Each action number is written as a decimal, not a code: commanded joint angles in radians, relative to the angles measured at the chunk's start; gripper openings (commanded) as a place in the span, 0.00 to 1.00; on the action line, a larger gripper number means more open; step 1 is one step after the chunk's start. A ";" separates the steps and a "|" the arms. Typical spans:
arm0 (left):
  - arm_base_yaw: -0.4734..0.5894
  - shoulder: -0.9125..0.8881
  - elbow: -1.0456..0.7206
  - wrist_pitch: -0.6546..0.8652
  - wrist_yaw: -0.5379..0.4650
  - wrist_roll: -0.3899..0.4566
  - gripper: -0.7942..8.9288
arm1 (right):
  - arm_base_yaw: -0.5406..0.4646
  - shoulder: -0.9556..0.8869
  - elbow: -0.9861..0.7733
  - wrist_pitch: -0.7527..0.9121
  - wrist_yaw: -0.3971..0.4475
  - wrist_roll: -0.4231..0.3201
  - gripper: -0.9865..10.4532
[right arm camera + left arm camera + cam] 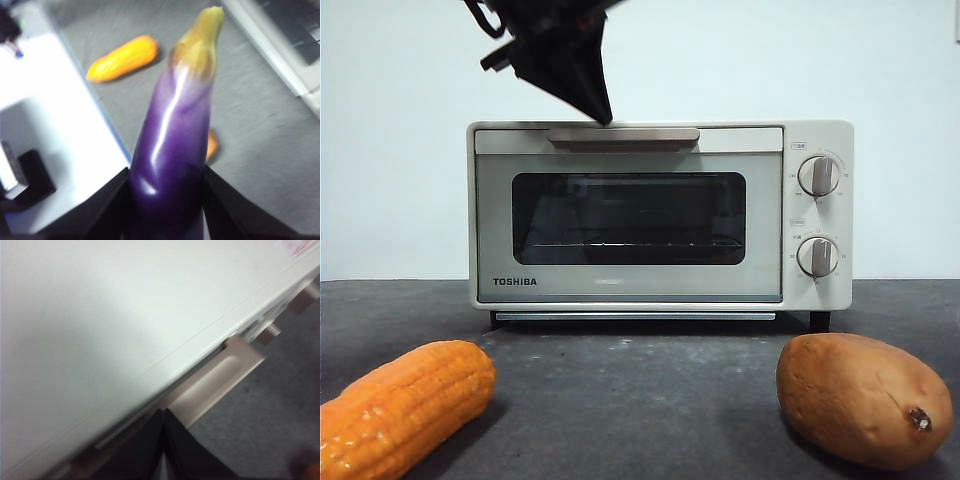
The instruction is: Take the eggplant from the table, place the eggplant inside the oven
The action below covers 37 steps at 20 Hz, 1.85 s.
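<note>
In the right wrist view the glossy purple eggplant stands between the jaws of my right gripper, which is shut on it, with the yellow-green stem end pointing away above the grey table. The front view shows neither the eggplant nor this gripper. The cream oven stands at the back of the table with its door closed. My left gripper comes down from above, its tip at the oven's top handle. In the left wrist view the left gripper has its jaws pressed together over the handle.
An orange corn cob lies front left and a brown tuber front right on the table. The right wrist view shows the corn, a white surface beside the table, and a corner of the oven.
</note>
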 commanded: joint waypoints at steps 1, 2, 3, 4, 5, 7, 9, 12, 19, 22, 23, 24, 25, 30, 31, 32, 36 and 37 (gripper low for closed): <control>-0.010 0.041 0.026 -0.002 -0.014 0.039 0.09 | 0.011 -0.037 0.023 -0.057 0.006 0.035 0.21; -0.013 0.051 0.026 -0.008 -0.013 0.042 0.09 | 0.011 -0.059 0.023 -0.057 0.015 0.044 0.21; -0.018 0.058 0.026 -0.024 -0.013 0.042 0.09 | 0.011 -0.073 0.023 -0.058 0.032 0.049 0.21; -0.022 0.060 0.026 -0.049 -0.013 0.042 0.09 | 0.011 -0.086 0.023 -0.058 0.050 0.051 0.21; -0.029 0.060 0.026 -0.079 -0.012 0.042 0.09 | 0.011 -0.096 0.023 -0.058 0.064 0.052 0.21; -0.054 0.055 0.027 -0.145 -0.013 0.042 0.09 | 0.011 -0.102 0.023 -0.057 0.087 0.055 0.21; -0.074 0.043 0.027 -0.207 -0.013 0.041 0.09 | 0.011 -0.101 0.023 -0.057 0.104 0.055 0.21; -0.115 0.018 0.027 -0.271 -0.013 0.023 0.09 | 0.011 -0.098 0.021 -0.042 0.109 0.054 0.21; -0.163 -0.088 0.020 -0.343 -0.013 -0.029 0.09 | 0.011 -0.066 0.021 -0.023 0.109 0.047 0.21; -0.156 -0.174 -0.050 -0.295 -0.019 -0.049 0.09 | 0.011 -0.046 0.021 0.021 0.108 0.053 0.21; -0.150 -0.208 -0.084 -0.266 -0.026 -0.061 0.09 | 0.011 -0.044 0.021 0.039 0.108 0.061 0.21; -0.142 -0.253 -0.134 -0.221 -0.040 -0.080 0.09 | 0.011 -0.032 0.021 0.064 0.108 0.061 0.21; -0.132 -0.291 -0.181 -0.177 -0.053 -0.095 0.09 | 0.011 -0.023 0.021 0.079 0.108 0.061 0.21; -0.012 -0.520 -0.467 0.011 -0.071 -0.173 0.09 | 0.011 0.088 0.021 0.095 0.109 -0.026 0.21; 0.017 -0.552 -0.506 0.019 -0.069 -0.182 0.09 | 0.011 0.117 0.021 0.103 0.109 -0.047 0.21; 0.052 -0.582 -0.549 0.023 -0.063 -0.190 0.09 | 0.012 0.156 0.021 0.120 0.109 -0.076 0.21; 0.175 -0.646 -0.684 0.078 0.092 -0.218 0.09 | 0.011 0.327 0.021 0.212 0.153 -0.199 0.21; 0.202 -0.649 -0.710 0.097 0.127 -0.223 0.09 | 0.011 0.368 0.021 0.238 0.177 -0.225 0.21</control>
